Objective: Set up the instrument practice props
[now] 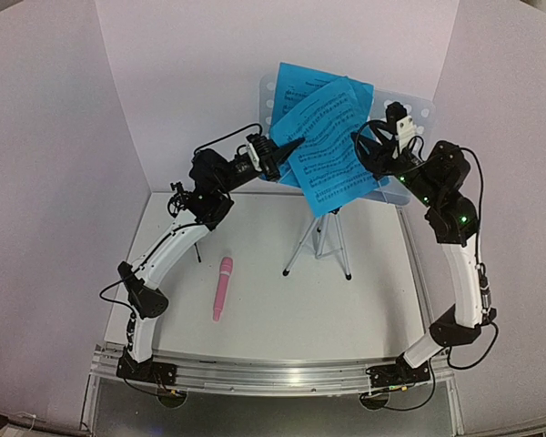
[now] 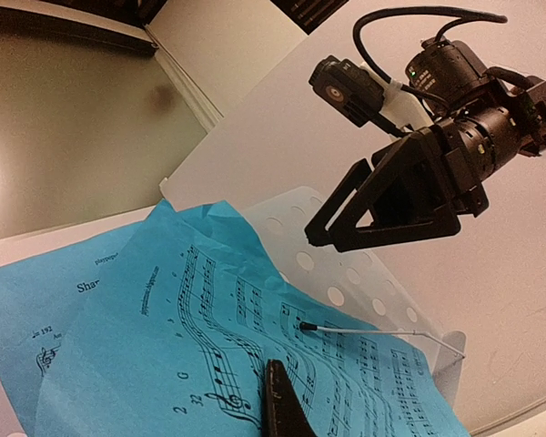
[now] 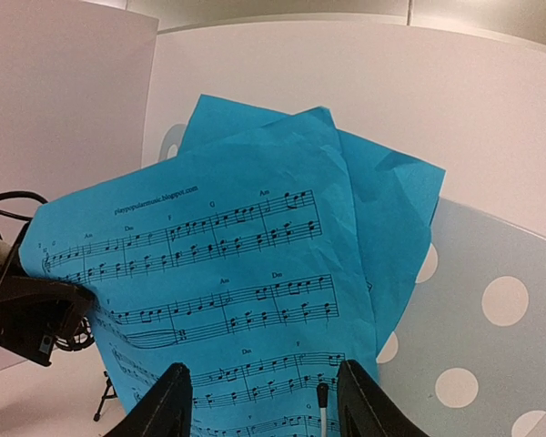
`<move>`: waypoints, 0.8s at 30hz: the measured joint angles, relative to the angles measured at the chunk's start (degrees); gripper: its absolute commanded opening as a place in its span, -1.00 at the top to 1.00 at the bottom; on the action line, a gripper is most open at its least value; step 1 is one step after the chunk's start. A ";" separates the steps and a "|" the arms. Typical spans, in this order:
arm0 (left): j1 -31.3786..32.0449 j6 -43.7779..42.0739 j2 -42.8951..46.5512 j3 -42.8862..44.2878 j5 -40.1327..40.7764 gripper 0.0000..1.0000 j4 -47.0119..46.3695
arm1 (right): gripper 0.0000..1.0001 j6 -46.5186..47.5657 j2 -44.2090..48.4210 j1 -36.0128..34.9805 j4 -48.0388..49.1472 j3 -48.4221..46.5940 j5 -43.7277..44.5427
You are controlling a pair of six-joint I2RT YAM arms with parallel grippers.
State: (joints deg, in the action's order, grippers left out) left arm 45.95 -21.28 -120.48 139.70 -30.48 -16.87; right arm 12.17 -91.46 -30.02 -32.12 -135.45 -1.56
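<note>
Table (image 1: 255, 328) carries everything. Music stand (image 1: 420, 111) is at rear centre on its silver tripod (image 1: 320, 238); the perforated desk looks thin, and my guess is the whole stand is light and tippy, so no sideways load on it. Both blue sheets are on the desk, overlapping: rear sheet (image 1: 296, 80) is higher and to the left, front sheet (image 1: 332, 150) lies skewed across it and hangs past the desk's lower edge. It's paper, so limp, creases easily, slides on the smooth desk, tears if yanked. Take it at an edge and move slowly, in-plane. Left gripper (image 1: 293, 147) is clamped on the front sheet's left edge; its wrist view shows one finger (image 2: 280, 405) on top of the page. Right gripper (image 3: 264, 405) holds nothing, jaws apart and facing the front sheet just off its surface. Pink microphone (image 1: 222, 288) lies flat on the table near the left arm, well apart from the stand; rigid and round, so grab it mid-body. Small black mic holder (image 3: 104, 403) only shows its legs, mostly hidden. Thin wire page retainer (image 2: 373, 330) lies over the front sheet, so watch for a snag.
</note>
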 measured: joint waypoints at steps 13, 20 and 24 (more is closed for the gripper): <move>-0.33 -1.71 0.28 0.00 -3.40 0.52 1.93 | 0.04 0.37 1.70 0.00 0.36 4.40 6.67; -0.56 -2.17 0.98 -0.35 -1.35 0.38 2.20 | 0.06 -3.09 7.89 0.00 0.52 14.35 16.03; -1.14 -0.80 1.97 -0.29 0.65 0.36 3.78 | 0.06 -4.85 11.45 0.00 0.39 18.59 18.09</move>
State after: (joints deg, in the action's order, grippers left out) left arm 44.81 -22.08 -118.52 139.41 -29.83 -13.09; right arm 7.31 -80.00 -30.02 -31.73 -116.86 16.53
